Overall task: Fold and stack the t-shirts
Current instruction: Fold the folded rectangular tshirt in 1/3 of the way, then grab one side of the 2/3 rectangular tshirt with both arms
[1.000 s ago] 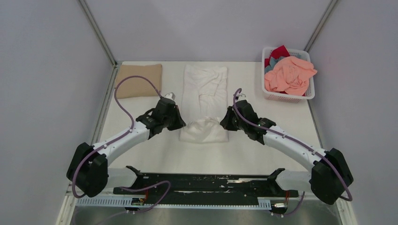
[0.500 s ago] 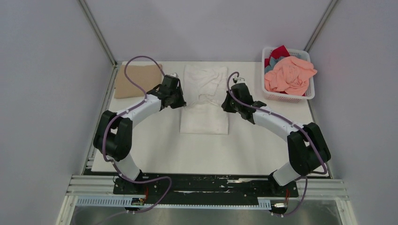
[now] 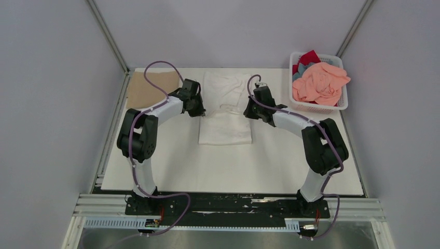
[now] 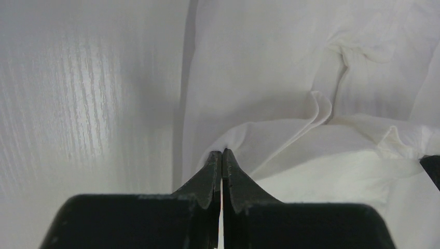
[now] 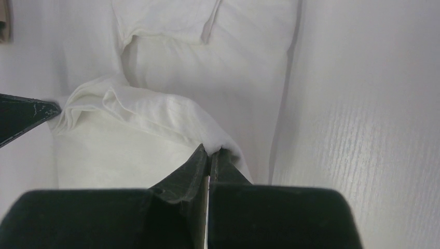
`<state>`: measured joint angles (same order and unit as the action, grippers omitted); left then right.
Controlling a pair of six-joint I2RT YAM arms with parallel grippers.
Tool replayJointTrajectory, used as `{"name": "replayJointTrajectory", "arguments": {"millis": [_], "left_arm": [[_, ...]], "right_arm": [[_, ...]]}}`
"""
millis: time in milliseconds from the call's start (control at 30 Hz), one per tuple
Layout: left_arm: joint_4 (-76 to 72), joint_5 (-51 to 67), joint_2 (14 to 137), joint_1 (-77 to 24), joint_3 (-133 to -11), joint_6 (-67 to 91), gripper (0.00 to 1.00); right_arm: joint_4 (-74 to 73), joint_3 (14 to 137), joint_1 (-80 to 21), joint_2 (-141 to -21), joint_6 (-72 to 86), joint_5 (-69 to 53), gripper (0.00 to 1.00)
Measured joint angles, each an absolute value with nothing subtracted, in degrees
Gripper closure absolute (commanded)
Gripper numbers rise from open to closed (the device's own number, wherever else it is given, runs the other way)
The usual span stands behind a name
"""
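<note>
The white t-shirt [image 3: 225, 129] lies in the middle of the table, its near part doubled back over itself. My left gripper [image 3: 200, 110] pinches the folded-over edge at its left side; in the left wrist view the jaws [image 4: 222, 152] are shut on a peak of white cloth [image 4: 311, 181]. My right gripper [image 3: 248, 111] holds the same edge at the right, shut [image 5: 210, 153] on the white fabric [image 5: 129, 150]. A folded tan t-shirt [image 3: 141, 89] lies at the far left. Salmon pink [image 3: 319, 83], red [image 3: 310, 56] and grey-blue [image 3: 300, 71] t-shirts fill the basket.
The white lattice basket [image 3: 317, 107] stands at the far right corner. Grey walls close in the table on three sides. The tip of the other gripper shows at the edge of each wrist view: the left one [image 5: 23, 116], the right one [image 4: 431, 167].
Both arms have reached away from their bases, carrying the white shirt's near edge toward the far side and laying it over the shirt's middle. Both grippers stayed shut.
</note>
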<state>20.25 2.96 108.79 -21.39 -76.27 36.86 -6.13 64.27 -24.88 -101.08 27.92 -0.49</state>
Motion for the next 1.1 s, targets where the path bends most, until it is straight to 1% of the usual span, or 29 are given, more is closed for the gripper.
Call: {"name": "replayJointTrajectory", "arguments": {"millis": [33, 67, 100, 133, 167, 200, 233, 267, 300, 333, 400, 433, 467, 567, 767, 867, 967, 1067, 1100], "left_arm": [[20.49, 3.18, 109.65, -21.32, -76.79, 36.88, 0.93], [20.82, 3.42, 110.5, -21.3, -77.49, 36.86, 0.85], [20.82, 3.64, 111.09, -21.28, -77.91, 36.8, 0.8], [20.95, 3.88, 111.48, -21.26, -78.28, 36.64, 0.68], [20.97, 4.08, 111.79, -21.23, -78.56, 36.6, 0.61], [21.12, 4.23, 111.96, -21.21, -78.85, 36.53, 0.46], [21.37, 4.29, 112.09, -21.21, -79.2, 36.64, 0.39], [21.45, 4.43, 112.12, -21.19, -79.48, 36.42, 0.23], [21.63, 4.45, 112.12, -21.19, -79.75, 36.34, 0.15], [21.71, 4.47, 112.12, -21.17, -80.03, 35.99, 0.04], [21.54, 4.47, 112.03, -21.08, -80.27, 36.07, 0.0], [21.61, 4.47, 111.83, -21.06, -80.25, 36.32, 0.0], [21.39, 4.43, 111.24, -20.99, -79.81, 36.49, 0.0], [20.93, 4.01, 107.42, -20.91, -76.55, 36.82, 0.0], [19.03, 4.49, 92.79, -20.95, -63.61, 38.46, 0.0], [18.06, 4.93, 88.86, -21.34, -57.84, 39.35, 0.0], [18.13, 5.45, 88.4, -21.98, -53.15, 40.38, 0.0], [18.65, 5.72, 88.53, -22.28, -49.69, 41.58, 0.0], [18.65, 5.78, 88.62, -22.37, -49.17, 42.02, 0.02]], "right_arm": [[-6.13, 64.55, -24.8, -101.78, 27.92, -0.54, 1.0], [-6.13, 64.75, -24.71, -102.3, 27.94, -0.56, 0.97], [-6.17, 65.01, -24.64, -102.83, 27.92, -0.54, 0.93], [-6.17, 65.3, -24.62, -103.22, 27.92, -0.51, 0.87], [-6.13, 65.49, -24.58, -103.53, 27.94, -0.51, 0.78], [-6.17, 65.89, -24.56, -103.88, 27.92, -0.36, 0.64], [-6.17, 66.35, -24.56, -104.22, 27.9, -0.01, 0.48], [-6.24, 66.83, -24.53, -104.51, 28.08, 0.43, 0.38], [-6.39, 67.37, -24.49, -104.71, 27.77, 0.84, 0.29], [-6.48, 67.68, -24.47, -104.75, 28.14, 1.15, 0.21], [-6.55, 68.34, -24.36, -104.71, 28.03, 1.63, 0.06], [-6.52, 68.42, -24.29, -104.64, 28.12, 1.65, 0.02], [-6.7, 68.42, -24.29, -104.44, 28.23, 1.63, 0.0], [-7.42, 67.31, -24.29, -102.72, 28.21, 1.17, 0.0], [-8.38, 56.21, -24.34, -91.44, 30.74, -3.22, 0.0], [-9.5, 51.4, -24.77, -88.23, 32.51, -5.02, 0.02], [-10.7, 48.99, -25.43, -88.07, 34.26, -6.46, 0.08], [-11.0, 47.13, -26.0, -88.16, 36.18, -6.94, 0.2], [-11.11, 46.7, -26.17, -88.2, 36.97, -6.96, 0.23]]}}
